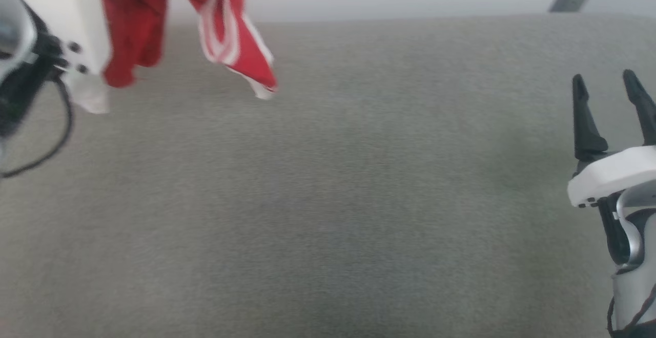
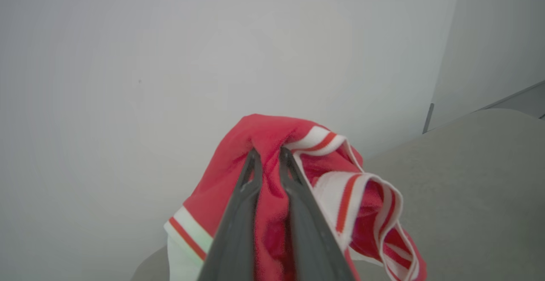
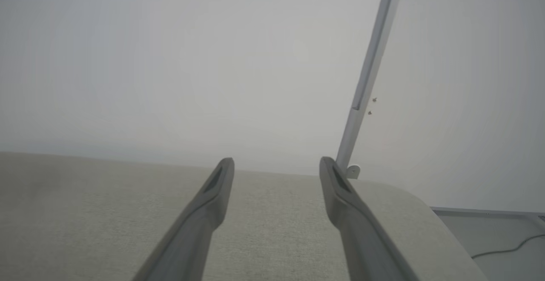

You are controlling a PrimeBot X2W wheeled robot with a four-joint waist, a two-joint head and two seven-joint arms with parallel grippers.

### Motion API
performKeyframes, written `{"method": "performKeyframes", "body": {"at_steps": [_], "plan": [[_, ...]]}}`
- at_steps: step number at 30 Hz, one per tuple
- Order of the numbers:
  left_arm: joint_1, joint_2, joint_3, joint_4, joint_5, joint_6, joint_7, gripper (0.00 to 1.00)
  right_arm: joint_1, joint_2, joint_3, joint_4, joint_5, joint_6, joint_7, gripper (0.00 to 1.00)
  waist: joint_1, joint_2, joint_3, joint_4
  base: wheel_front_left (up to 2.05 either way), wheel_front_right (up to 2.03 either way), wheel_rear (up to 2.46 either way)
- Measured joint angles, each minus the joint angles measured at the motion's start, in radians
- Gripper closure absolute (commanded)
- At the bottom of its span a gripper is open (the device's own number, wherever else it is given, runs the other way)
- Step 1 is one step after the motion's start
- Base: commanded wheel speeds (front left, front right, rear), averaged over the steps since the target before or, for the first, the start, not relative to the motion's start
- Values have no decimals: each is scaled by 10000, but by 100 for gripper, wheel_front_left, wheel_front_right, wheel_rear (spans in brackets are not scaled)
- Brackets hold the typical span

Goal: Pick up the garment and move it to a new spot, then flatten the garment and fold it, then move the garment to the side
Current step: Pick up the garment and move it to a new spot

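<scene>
Left hand (image 2: 269,152) pinches the red garment (image 2: 264,128) aloft; right hand (image 3: 276,164) gapes wide; white markings (image 1: 220,41) blurred, unreadable.

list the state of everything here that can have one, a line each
left end effector: shut on the garment, with red fabric pinched in its grip
garment: bunched and crumpled, not flattened or folded, hanging in the air from the left end effector
right end effector: open, holding nothing, over the grey surface
</scene>
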Motion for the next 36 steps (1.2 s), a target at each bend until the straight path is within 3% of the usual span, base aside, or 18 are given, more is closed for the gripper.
{"method": "performKeyframes", "body": {"at_steps": [9,17,24,36], "plan": [[743,-811,-780,-1206,-36,736,462,100,147,395,-397,222,-117,0,-326,0,1,0,485,-1142,0,0,0],[2420,-796,-1404,-717,-201,1212,1007,100,306,719,-253,807,-104,0,-635,0,0,0,841,-1566,0,0,0],[3594,-980,-1733,554,-692,1191,955,100,273,825,65,1361,-88,0,-872,0,1,0,866,-1587,0,0,0],[4124,-1910,-2476,3515,-1020,109,339,100,31,855,568,1875,-88,0,-961,0,0,0,694,-1395,0,0,0]]}}
